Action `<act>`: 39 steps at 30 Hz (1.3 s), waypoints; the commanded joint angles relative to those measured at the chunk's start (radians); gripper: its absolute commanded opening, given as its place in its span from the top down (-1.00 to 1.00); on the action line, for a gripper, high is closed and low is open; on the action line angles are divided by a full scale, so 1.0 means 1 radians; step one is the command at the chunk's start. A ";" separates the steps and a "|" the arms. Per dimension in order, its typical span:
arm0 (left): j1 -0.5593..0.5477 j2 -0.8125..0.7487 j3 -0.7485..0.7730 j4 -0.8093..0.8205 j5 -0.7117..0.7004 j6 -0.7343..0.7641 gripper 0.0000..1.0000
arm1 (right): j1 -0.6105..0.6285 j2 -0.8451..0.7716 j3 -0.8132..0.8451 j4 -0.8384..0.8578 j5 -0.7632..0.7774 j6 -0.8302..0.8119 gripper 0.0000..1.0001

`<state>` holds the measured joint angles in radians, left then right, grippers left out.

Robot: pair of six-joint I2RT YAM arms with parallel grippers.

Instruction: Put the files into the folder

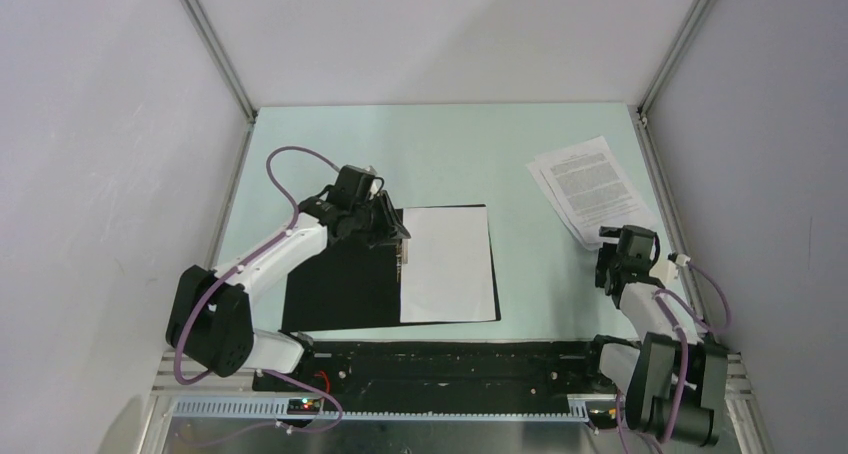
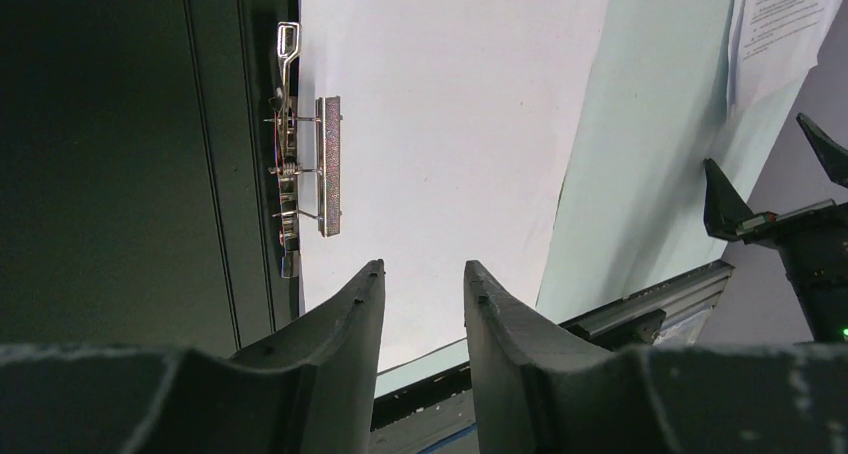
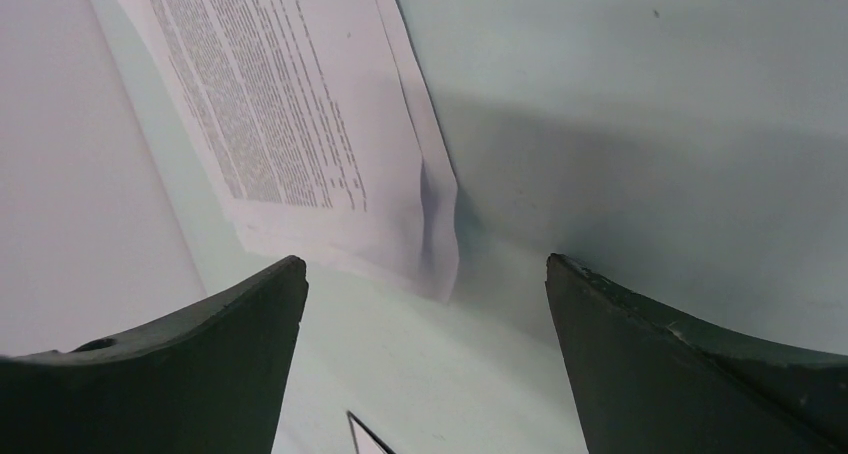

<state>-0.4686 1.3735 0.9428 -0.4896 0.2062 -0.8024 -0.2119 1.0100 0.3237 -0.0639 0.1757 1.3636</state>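
Now, the folder [image 1: 340,284]: it lies open and flat on the worktop [image 1: 450,154], a bit left of the middle. Its inside is black.
Blank files [image 1: 447,264]: these white sheets lie inside the folder, on its right half. They cover most of that half.
Clip [image 2: 315,164]: a shiny metal clip sits in the folder, right at the left edge of the blank files.
Printed files [image 1: 592,186]: these sheets are full of small black words. They lie on the worktop, far over on the right side, well apart from the folder. They lie crooked, and their edges do not line up neatly.
Left gripper [image 2: 422,269]: it hangs over the folder, near the clip. Its jaws are partly open, with a small gap between them. There is nothing in the gap.
Right gripper [image 3: 425,262]: it is just beside the near corner of the printed files. Its jaws are spread wide apart. It has hold of nothing.
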 commanded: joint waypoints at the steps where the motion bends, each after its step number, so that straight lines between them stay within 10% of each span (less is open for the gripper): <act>1: 0.005 -0.029 0.040 -0.003 0.017 0.008 0.20 | -0.029 0.091 -0.006 0.186 -0.014 0.072 -0.86; 17: 0.008 -0.061 0.053 -0.001 -0.007 -0.145 0.20 | -0.047 0.325 0.002 0.265 -0.161 0.137 -0.68; 23: 0.007 -0.041 0.079 0.028 0.032 -0.197 0.11 | -0.059 0.425 0.021 0.360 -0.267 0.092 -0.17; 28: 0.000 0.002 0.052 0.194 0.154 -0.314 -0.17 | -0.073 0.425 0.034 0.374 -0.330 0.036 0.96; 39: -0.086 0.261 0.178 0.480 0.213 -0.542 -0.62 | 0.030 0.111 0.052 0.166 -0.401 0.038 1.00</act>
<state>-0.5152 1.5673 1.0199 -0.1562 0.3851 -1.2442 -0.2176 1.2316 0.3496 0.2058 -0.1967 1.4124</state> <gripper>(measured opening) 0.797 0.009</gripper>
